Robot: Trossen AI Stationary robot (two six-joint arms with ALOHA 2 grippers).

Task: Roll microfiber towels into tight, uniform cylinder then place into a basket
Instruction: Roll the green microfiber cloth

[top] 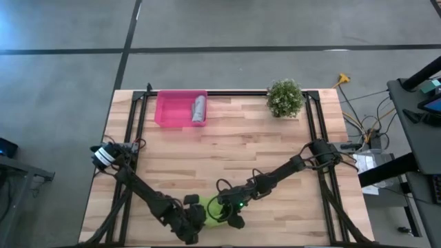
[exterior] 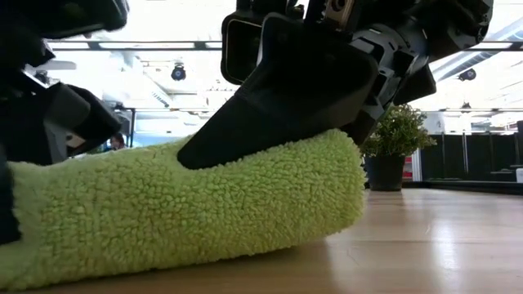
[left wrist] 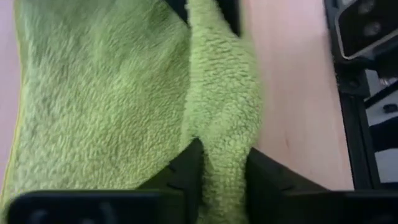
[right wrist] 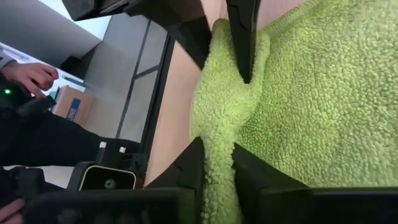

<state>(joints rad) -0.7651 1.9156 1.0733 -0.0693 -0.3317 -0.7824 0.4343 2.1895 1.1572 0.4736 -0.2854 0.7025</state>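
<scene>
lime green towel point(exterior: 188, 204), pink basket point(top: 172, 109), grey towel point(top: 199, 109)

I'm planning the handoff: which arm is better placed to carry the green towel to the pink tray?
Probably the left: both grippers pinch the green towel at the near edge, but the left gripper sits on the pink tray's side; the right gripper would reach across.

Both arms stretched low toward near edge, meeting at centre. Left tool point(top: 200, 219) pinched on green towel point(top: 210, 207); right tool point(top: 224, 212) pinched on same towel.
</scene>
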